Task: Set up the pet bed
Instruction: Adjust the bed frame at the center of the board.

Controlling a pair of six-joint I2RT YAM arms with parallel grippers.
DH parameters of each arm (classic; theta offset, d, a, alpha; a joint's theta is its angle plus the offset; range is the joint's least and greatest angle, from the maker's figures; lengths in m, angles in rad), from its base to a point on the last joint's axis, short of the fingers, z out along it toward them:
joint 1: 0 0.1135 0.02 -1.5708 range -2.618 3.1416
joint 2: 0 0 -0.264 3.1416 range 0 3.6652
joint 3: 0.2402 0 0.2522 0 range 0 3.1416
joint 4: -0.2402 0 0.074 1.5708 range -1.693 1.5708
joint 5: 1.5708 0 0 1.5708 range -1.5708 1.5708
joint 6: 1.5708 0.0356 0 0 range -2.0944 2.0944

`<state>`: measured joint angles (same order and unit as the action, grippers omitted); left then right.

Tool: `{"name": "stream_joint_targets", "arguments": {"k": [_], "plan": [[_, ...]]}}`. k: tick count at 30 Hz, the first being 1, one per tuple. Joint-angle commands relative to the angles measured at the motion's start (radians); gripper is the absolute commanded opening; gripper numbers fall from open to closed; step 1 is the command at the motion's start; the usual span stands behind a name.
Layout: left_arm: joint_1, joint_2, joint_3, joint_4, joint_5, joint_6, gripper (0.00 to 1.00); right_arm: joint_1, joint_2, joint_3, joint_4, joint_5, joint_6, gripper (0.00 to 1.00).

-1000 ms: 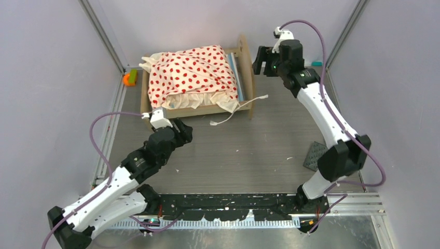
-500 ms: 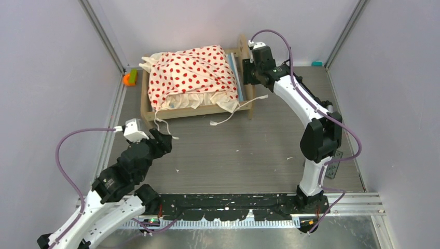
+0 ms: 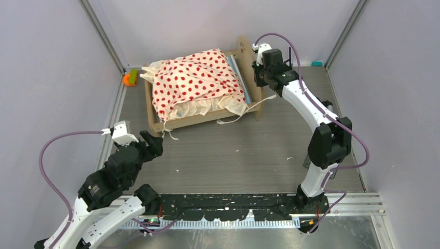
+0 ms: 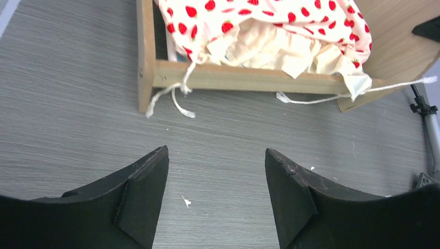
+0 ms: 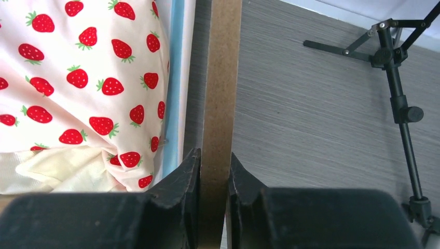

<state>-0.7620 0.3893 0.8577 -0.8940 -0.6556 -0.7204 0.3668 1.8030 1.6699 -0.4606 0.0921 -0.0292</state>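
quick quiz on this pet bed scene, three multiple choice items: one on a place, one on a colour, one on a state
1. Where is the right gripper?
A) at the pet bed's end board
B) raised high above everything
C) folded back by its base

2. What colour is the print on the bedding?
A) blue
B) red
C) green

3. How is the left gripper?
A) shut tight, empty
B) open, empty
C) shut on cloth

Answers:
1 A, its fingers press the board from both sides.
2 B, red strawberries on cream cloth.
3 B, its fingers stand wide apart with only the table between them.
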Motion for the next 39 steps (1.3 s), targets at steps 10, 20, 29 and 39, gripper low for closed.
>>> {"name": "stream_joint_targets", "arguments": {"k": [10,20,29,39], "plan": [[0.001,0.000,0.084,-0.071,-0.054,0.033,0.71,-0.061,-0.288,-0.240,0.096,-0.486,-0.519,0.00],[0.001,0.103,0.147,-0.050,-0.089,0.132,0.80,-0.169,-0.190,-0.184,0.187,-0.646,-0.605,0.08],[0.001,0.292,0.277,0.071,-0.139,0.300,0.86,-0.169,-0.245,-0.130,0.351,-0.395,-0.141,0.66],[0.023,0.417,0.294,0.022,-0.062,0.296,0.88,-0.110,-0.463,-0.084,-0.285,0.095,0.509,0.79]]}}
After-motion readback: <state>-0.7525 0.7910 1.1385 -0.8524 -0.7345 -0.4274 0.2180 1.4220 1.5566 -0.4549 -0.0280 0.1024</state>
